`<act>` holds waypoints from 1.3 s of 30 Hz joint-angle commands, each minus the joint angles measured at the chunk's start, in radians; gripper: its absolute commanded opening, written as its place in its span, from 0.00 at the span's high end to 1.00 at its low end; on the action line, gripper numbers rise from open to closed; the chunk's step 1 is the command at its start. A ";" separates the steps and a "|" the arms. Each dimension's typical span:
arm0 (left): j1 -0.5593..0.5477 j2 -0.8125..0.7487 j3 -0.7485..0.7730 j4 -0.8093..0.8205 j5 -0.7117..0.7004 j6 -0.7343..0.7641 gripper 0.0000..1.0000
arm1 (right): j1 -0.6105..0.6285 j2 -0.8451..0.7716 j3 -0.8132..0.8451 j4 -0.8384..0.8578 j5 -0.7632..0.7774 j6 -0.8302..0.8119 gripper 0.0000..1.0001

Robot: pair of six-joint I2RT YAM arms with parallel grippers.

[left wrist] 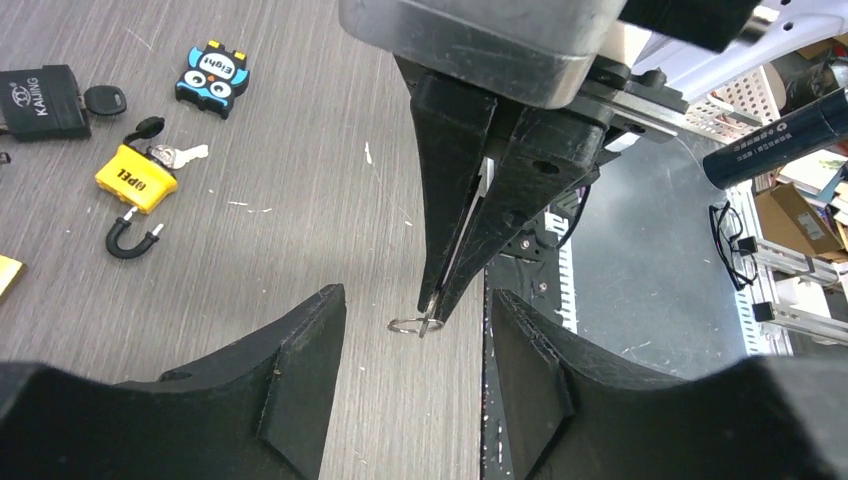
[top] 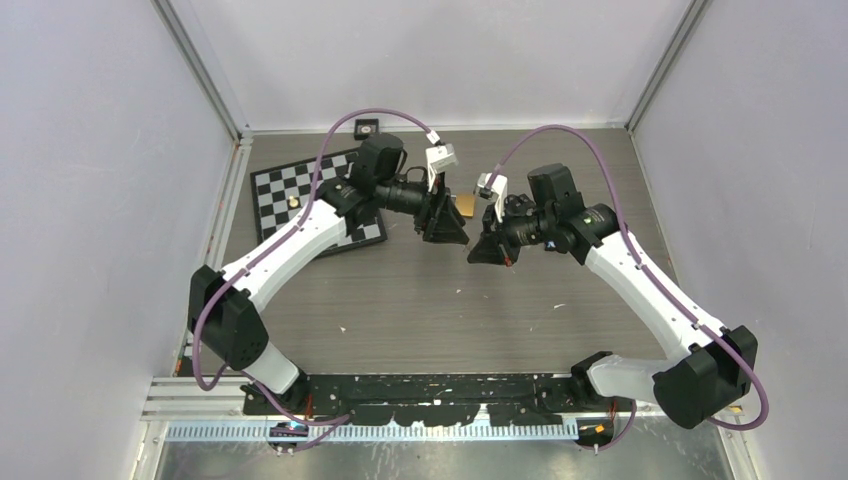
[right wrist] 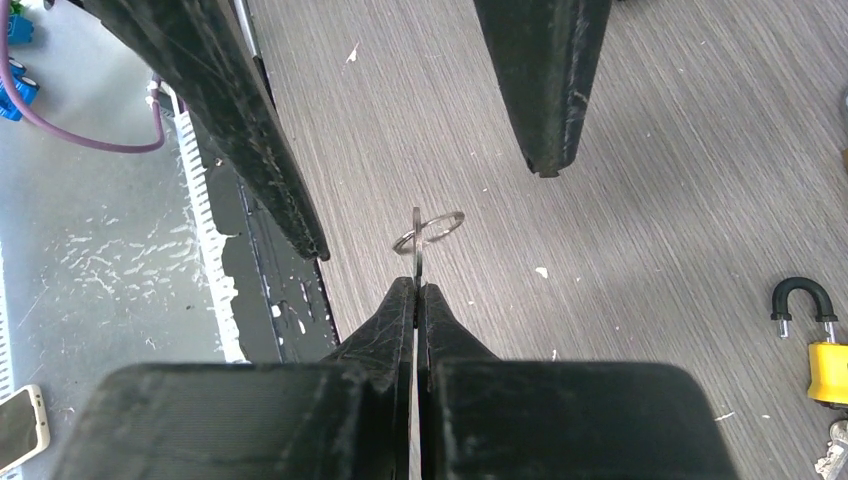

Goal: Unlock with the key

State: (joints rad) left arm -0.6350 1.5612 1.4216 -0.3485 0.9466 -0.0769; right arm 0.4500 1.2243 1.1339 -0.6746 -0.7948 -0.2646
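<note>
Silver and edge-on, the key (right wrist: 420, 240) is pinched between the pressed-together tips of the right gripper (right wrist: 417, 287). Its ring (right wrist: 442, 226) sticks out past them, and all of it is held up off the table (left wrist: 300, 150) near the middle. The left gripper (left wrist: 417, 297) faces it with fingers spread, one on each side of the ring, touching neither ring nor key. We judge this to be a mid-air handover or regrip, so the unlocking itself is not yet begun. Two locks lie on the table, well apart from both grippers. One is a yellow lock (left wrist: 135, 178) with its shackle (left wrist: 130, 238) drawn out and a second key (left wrist: 182, 155) at its side. The other is a black lock (left wrist: 40, 102). We cannot tell which of them our key is meant for. Since the ring end points outward, we take it that the blade is buried in the right grip, leaving little free to enter a keyhole. The next move, we think, calls for the left fingers to close on the ring end so the blade comes free. After that, one gripper must steady the lock while the other lines the blade up squarely with the keyhole.
</note>
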 commanded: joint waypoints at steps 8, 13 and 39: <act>-0.034 0.043 0.044 0.036 0.069 0.018 0.46 | 0.004 0.015 0.016 -0.001 -0.033 -0.023 1.00; -0.038 0.080 0.066 0.003 0.078 0.027 0.54 | 0.004 0.012 0.011 -0.005 -0.031 -0.028 1.00; -0.031 0.095 0.128 -0.171 0.058 0.122 0.93 | 0.004 0.013 0.007 -0.009 -0.016 -0.038 1.00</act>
State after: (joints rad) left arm -0.6708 1.6585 1.5043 -0.4927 0.9962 0.0334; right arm 0.4503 1.2442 1.1339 -0.6933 -0.8001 -0.2939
